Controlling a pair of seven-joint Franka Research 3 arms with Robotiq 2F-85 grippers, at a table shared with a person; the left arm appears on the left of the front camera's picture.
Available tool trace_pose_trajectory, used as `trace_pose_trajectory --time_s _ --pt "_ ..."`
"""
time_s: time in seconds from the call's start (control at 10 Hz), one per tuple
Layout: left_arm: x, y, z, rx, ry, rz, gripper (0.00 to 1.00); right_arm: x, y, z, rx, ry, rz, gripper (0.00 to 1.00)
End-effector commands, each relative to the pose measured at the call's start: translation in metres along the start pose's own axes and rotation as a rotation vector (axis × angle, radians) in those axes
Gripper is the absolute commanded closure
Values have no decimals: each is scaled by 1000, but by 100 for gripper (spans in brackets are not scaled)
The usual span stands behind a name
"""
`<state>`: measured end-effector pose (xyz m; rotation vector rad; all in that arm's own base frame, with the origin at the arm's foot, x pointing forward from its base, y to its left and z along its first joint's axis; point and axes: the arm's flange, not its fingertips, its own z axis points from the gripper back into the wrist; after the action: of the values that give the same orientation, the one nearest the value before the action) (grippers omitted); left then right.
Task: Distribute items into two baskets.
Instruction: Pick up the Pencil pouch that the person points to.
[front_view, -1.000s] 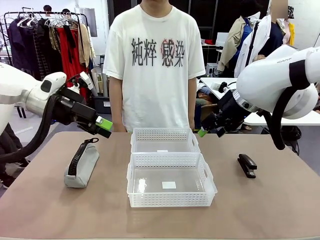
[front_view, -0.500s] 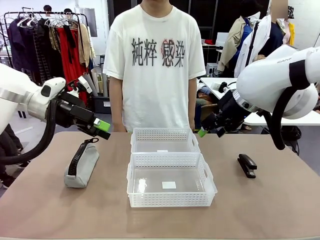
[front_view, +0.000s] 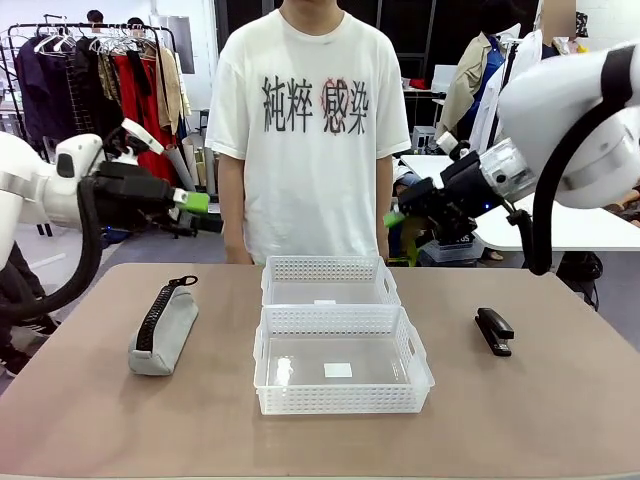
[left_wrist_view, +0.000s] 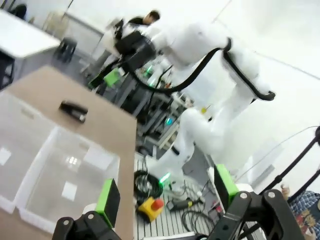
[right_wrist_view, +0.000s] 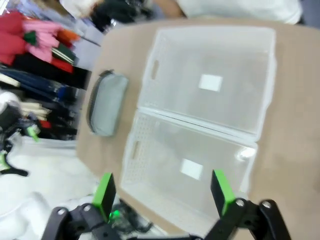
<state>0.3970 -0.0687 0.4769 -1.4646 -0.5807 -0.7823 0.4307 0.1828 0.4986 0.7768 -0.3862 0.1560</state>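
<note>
A grey pencil pouch (front_view: 163, 328) with a black zipper lies on the table's left side. The small black stapler (front_view: 494, 331) rests on the right side. Two white lattice baskets stand end to end in the middle: the larger near one (front_view: 340, 398) has a white sticker on its base, and the far one (front_view: 330, 268) touches it. Both are empty. My left gripper (front_view: 197, 206) hovers open, high above the pouch. My right gripper (front_view: 396, 219) hangs open above the far basket's right corner. The right wrist view has the pouch (right_wrist_view: 106, 109) beside both baskets (right_wrist_view: 150, 82). The left wrist view catches the stapler (left_wrist_view: 73, 110).
A person in a white printed T-shirt (front_view: 310, 120) stands at the table's far edge, behind the baskets. A clothes rack (front_view: 90, 80) is at the back left. Bare tabletop (front_view: 540, 410) lies around the stapler and in front of the baskets.
My left gripper has lifted away from the pouch. The right gripper has also risen and tilted up somewhat. Pouch, stapler and baskets have not moved.
</note>
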Motion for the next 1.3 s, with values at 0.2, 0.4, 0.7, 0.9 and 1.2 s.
trace_pose_trajectory --time_s 0.2,0.4,0.7,0.9,1.2 --pt "-16 -7 18 -282 -86 -68 0 22 -1 34 291 -27 -123 0" --pt "-24 -6 29 -318 -87 -38 0 34 -12 52 329 -68 -143 0" --pt "-20 -13 19 -299 -96 -44 0 30 -3 52 301 -38 -164 0" --pt "-24 -10 23 -286 -63 -52 0 32 -10 56 283 -47 -153 0" --pt "-19 -24 43 -615 -80 143 0 47 -14 66 370 -52 -251 0"
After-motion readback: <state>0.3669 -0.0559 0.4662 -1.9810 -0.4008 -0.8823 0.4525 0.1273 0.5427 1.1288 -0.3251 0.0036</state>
